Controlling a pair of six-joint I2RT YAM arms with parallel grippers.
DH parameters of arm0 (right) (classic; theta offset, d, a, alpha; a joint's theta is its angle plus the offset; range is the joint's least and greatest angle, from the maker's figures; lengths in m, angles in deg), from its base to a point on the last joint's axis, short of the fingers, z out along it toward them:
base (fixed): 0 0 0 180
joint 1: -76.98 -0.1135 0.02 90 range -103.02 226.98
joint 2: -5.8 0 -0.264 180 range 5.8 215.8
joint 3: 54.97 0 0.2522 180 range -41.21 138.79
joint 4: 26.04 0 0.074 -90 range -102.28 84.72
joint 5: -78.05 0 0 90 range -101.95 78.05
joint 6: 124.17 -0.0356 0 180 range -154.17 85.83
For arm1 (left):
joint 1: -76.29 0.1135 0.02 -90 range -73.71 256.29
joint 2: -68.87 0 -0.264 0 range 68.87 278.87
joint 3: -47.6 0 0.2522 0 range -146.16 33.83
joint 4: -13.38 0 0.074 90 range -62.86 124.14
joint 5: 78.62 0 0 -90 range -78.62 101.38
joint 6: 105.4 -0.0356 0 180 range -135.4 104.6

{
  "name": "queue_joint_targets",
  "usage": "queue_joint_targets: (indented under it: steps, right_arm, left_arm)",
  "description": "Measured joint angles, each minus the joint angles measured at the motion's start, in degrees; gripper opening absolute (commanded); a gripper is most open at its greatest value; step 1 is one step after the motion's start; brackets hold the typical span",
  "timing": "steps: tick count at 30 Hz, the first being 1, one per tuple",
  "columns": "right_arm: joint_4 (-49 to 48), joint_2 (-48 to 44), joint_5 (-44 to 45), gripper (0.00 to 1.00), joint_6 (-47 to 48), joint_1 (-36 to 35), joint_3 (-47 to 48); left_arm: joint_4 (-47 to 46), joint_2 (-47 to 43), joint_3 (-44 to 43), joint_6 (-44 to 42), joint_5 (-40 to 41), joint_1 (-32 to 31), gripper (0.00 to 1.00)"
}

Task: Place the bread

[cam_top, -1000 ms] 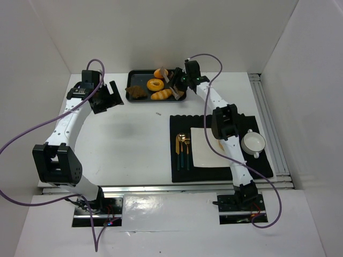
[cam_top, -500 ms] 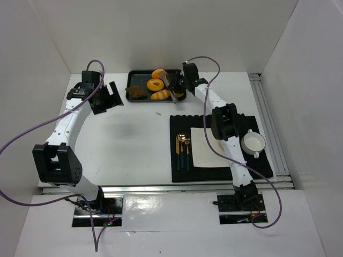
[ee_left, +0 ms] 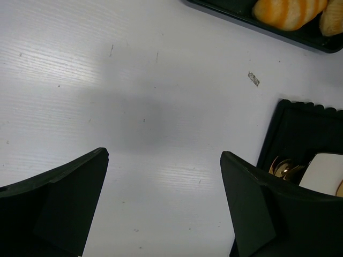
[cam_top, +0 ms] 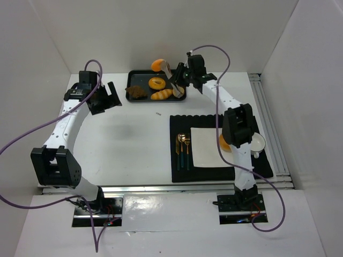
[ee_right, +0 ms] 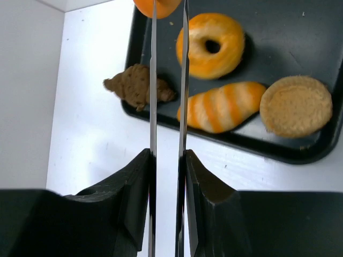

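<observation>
Orange bread [cam_top: 157, 65] hangs pinched in the tongs that the right fingers [ee_right: 153, 64] hold, clear above the black tray [cam_top: 136, 78], likely so it can travel to the white square [cam_top: 206, 145]; the left fingers [ee_left: 59, 209] gape idle over the tabletop [ee_left: 161, 134].

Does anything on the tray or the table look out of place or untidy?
Two small things. The brown pastry hangs over the left rim of the tray. A small scrap lies loose on the table, between the tray and the mat.

Tray [cam_top: 140, 78] at the back; nearer and rightward, mat [cam_top: 214, 172] under cutlery [cam_top: 183, 151], napkin [cam_top: 203, 147] and bowl [cam_top: 258, 143].
</observation>
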Motion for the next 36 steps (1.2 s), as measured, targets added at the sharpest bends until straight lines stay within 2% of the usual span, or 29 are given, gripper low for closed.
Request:
queue_joint_targets:
  steps: [3, 9, 15, 21, 25, 31, 36]
  right_arm:
    - [-0.1, -6.9, 0.9, 0.24, 1.2, -0.5, -5.4]
    - [0.6, -31.6, 2.8, 0.24, 4.3, 0.1, -31.2]
    - [13.2, -60.0, 7.4, 0.24, 5.3, 1.5, -50.9]
    - [29.6, -80.8, 10.6, 0.24, -0.1, 1.1, -60.1]
    - [38.0, -87.1, 12.2, 0.24, -4.6, 1.1, -64.1]
    - [43.8, -85.8, 15.3, 0.25, -9.3, 1.1, -67.3]
    - [45.3, -83.1, 16.4, 0.37, -10.2, 1.1, -69.0]
  left_arm:
    - [0.4, -0.2, 0.0, -0.2, -0.3, 0.8, 0.99]
    - [0.9, -1.1, 0.0, -0.3, -0.9, 1.4, 0.99]
    - [1.3, -1.9, 0.0, -0.2, -2.3, 1.4, 0.99]
    - [1.5, -2.3, 0.0, -0.2, -3.4, 1.4, 0.99]
    - [1.5, -2.3, 0.0, 0.0, -4.5, 1.4, 0.99]
    - [1.5, -2.5, 0.0, 0.0, -5.0, 1.4, 0.99]
    - [1.5, -2.6, 0.0, 0.0, -5.2, 1.4, 0.99]
